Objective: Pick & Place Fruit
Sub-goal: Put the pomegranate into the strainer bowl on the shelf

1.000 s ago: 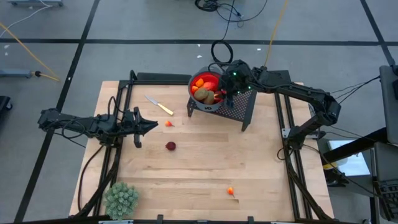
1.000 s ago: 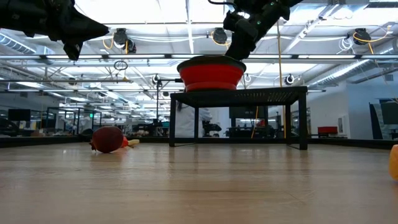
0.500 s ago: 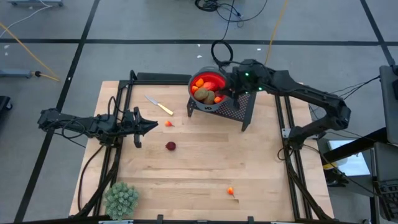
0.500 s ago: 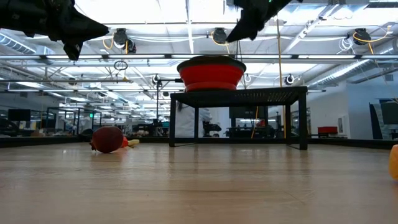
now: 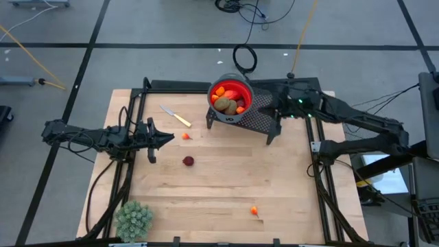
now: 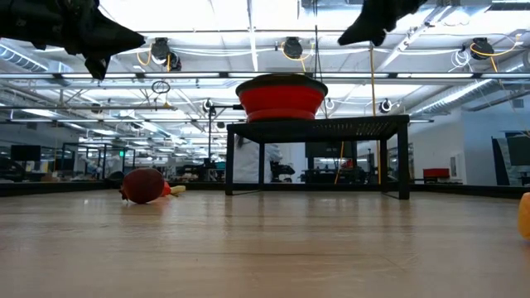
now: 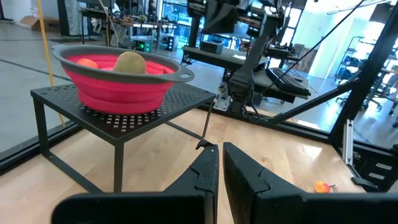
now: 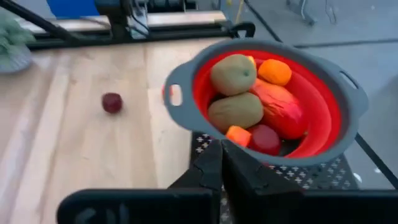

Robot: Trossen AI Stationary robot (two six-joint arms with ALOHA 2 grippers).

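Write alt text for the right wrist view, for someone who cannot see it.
A red bowl with a grey rim sits on a black perforated stand, holding two brown kiwis, an orange piece, a long red-orange fruit and a dark red one. The right gripper is shut and empty in front of it. Another dark red fruit lies on the wooden table beyond.
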